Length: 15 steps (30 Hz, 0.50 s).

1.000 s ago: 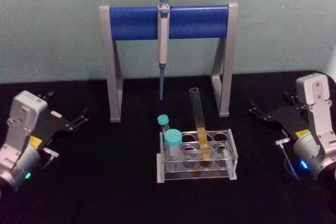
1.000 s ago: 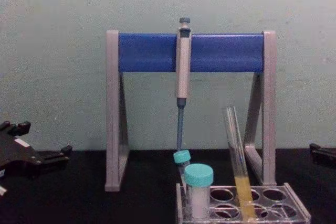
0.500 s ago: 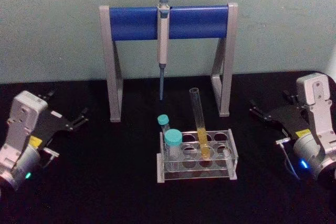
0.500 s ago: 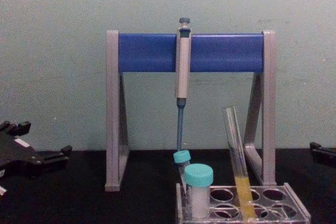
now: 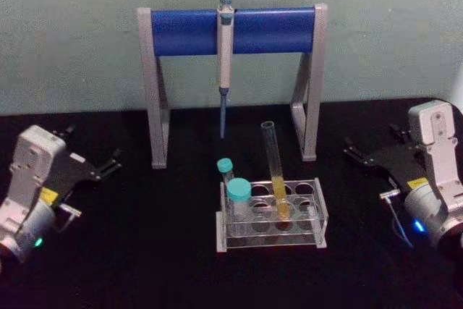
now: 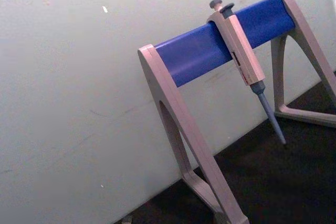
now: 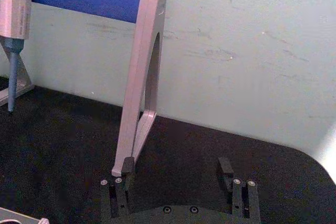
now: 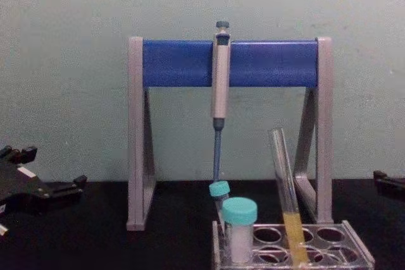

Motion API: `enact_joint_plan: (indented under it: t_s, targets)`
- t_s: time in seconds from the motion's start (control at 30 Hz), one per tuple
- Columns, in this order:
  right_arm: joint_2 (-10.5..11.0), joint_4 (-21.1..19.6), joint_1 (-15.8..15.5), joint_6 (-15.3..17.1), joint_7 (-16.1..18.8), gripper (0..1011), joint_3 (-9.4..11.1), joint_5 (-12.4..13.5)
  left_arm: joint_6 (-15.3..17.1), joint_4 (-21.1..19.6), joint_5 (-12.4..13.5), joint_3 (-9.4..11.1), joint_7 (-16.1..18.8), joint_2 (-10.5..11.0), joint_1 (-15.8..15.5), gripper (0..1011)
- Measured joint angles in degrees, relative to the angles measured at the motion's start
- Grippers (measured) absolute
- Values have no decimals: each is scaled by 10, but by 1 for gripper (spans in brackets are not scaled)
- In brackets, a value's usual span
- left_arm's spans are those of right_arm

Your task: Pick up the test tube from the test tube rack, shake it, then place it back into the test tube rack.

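Observation:
The test tube [image 5: 273, 170] stands tilted in the clear test tube rack [image 5: 319, 213] at the table's middle, with yellow liquid in its lower part. In the chest view the test tube [image 8: 284, 181] leans left above the rack [image 8: 355, 245]. My left gripper [image 5: 94, 144] rests open at the far left, well away from the rack, and its dark fingers [image 8: 63, 188] enter at the chest view's left edge. My right gripper [image 5: 370, 142] rests open at the far right, also apart from the rack. Its two black fingertips [image 7: 127, 167] stand wide apart with nothing between them.
A grey-and-blue pipette stand [image 5: 181, 31] stands behind the rack with a pipette [image 5: 224, 56] hanging from its bar. A short wide teal-capped tube [image 5: 238, 197] and a thin teal-capped tube [image 5: 225, 168] sit in the rack's left holes. A pale wall closes off the back.

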Motion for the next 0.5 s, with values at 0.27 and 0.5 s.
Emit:
enact_joint_plan:
  t_s: [0.27, 0.5]
  targets:
    - [0, 0, 0, 0, 0, 1000, 0, 0, 0, 0, 0, 0, 0, 0, 0, 1002]
    - [0, 0, 0, 0, 0, 1000, 0, 0, 0, 0, 0, 0, 0, 0, 0, 1001]
